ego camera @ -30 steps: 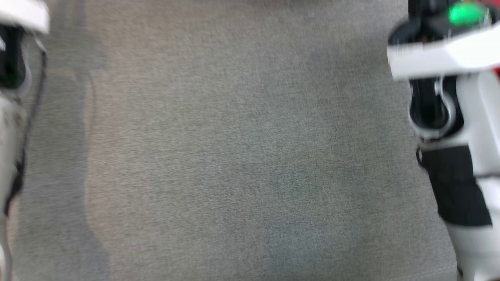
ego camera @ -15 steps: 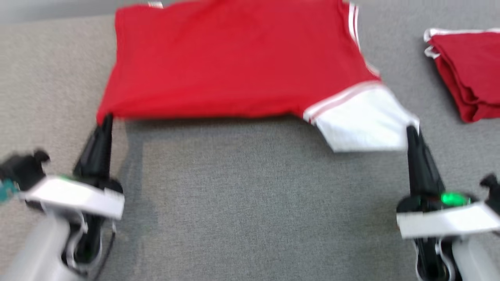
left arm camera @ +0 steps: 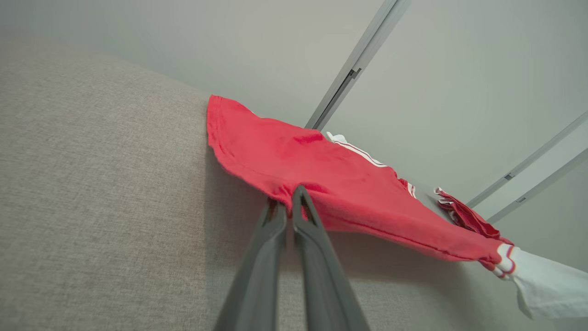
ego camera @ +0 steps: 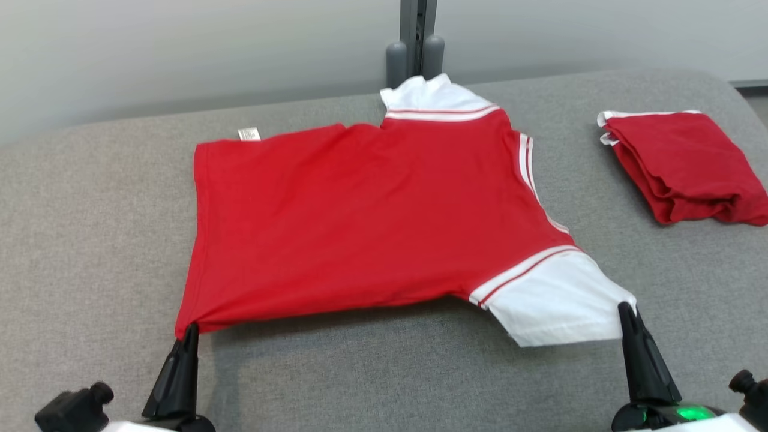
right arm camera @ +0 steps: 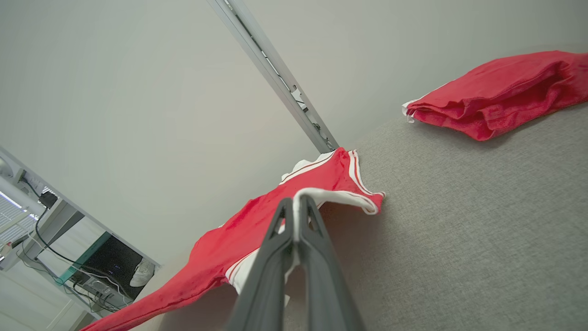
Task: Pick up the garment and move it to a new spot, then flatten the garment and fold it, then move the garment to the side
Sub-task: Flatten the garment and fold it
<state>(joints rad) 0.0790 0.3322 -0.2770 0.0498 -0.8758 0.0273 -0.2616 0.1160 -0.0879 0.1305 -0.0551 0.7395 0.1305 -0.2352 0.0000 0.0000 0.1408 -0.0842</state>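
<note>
Red shirt [ego camera: 360,222] lay spread mid-frame on the grey cushion [ego camera: 90,240], where I saw my left gripper [ego camera: 191,329] closed on its lower-left corner and my right gripper [ego camera: 625,309] closed on its white sleeve [ego camera: 552,300].

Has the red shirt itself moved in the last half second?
Yes. The camera tilted too, but judged against the folded red pile, the shirt has come nearer the robot.
</note>
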